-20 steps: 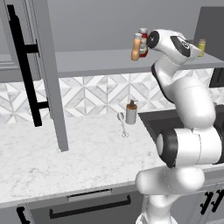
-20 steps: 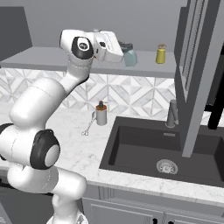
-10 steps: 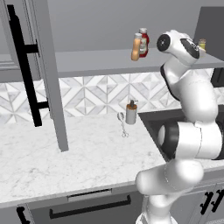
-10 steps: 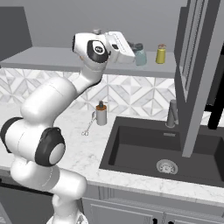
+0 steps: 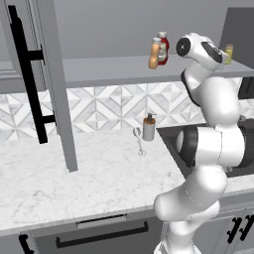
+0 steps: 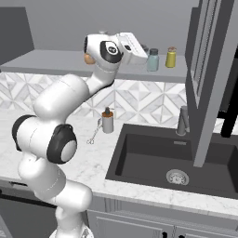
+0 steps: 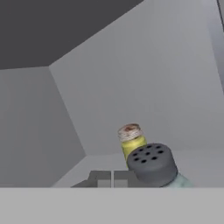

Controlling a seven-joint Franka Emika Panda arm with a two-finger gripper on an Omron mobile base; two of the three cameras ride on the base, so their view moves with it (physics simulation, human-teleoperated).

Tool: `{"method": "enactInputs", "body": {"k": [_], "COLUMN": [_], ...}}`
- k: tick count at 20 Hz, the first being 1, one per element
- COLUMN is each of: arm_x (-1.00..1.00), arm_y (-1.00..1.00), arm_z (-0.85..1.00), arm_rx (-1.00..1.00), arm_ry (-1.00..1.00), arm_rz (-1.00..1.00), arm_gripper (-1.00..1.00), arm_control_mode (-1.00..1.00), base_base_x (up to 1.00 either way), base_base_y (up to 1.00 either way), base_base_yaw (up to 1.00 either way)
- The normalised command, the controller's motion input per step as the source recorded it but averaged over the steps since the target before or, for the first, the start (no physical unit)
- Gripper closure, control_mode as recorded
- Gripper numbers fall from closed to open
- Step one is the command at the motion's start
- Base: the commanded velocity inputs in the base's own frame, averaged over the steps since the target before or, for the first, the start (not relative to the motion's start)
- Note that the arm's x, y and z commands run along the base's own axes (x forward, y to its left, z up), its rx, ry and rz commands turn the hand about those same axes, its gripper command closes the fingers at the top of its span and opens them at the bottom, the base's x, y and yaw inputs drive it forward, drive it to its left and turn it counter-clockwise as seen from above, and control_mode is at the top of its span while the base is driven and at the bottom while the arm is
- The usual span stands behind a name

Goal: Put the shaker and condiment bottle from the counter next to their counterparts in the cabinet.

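We see the marble counter [image 5: 74, 178] below and the grey cabinet [image 6: 56, 62] shelf above. On that shelf the orange condiment bottle [image 5: 155, 53] stands next to the red ketchup bottle [image 5: 163, 47]. Further along it, the teal shaker [image 6: 153, 60] stands upright just beside the yellow-green shaker [image 6: 170, 57]. Our gripper [image 7: 112, 178] sits next to the teal shaker's dark cap, fingers pressed together with nothing between them.
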Motion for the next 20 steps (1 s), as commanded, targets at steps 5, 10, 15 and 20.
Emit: {"method": "enactInputs", "body": {"k": [5,10,15,20], "arm_x": [0.13,-0.14,-0.48,-0.59], "arm_y": [0.00,0.20,0.57,0.68], "arm_z": [0.00,0.37,0.39,0.22], "arm_rx": [0.00,0.00,-0.01,0.00], "arm_ry": [0.00,0.01,0.00,0.03], "arm_rz": [0.02,0.07,0.06,0.12], "arm_gripper": [1.00,1.00,1.00,-1.00], "arm_control_mode": [-1.00,-1.00,-1.00,-1.00], "base_base_x": [0.00,0.00,0.00,0.00], "base_base_y": [0.00,0.00,0.00,0.00], "base_base_yaw": [0.00,0.00,0.00,0.00]}}
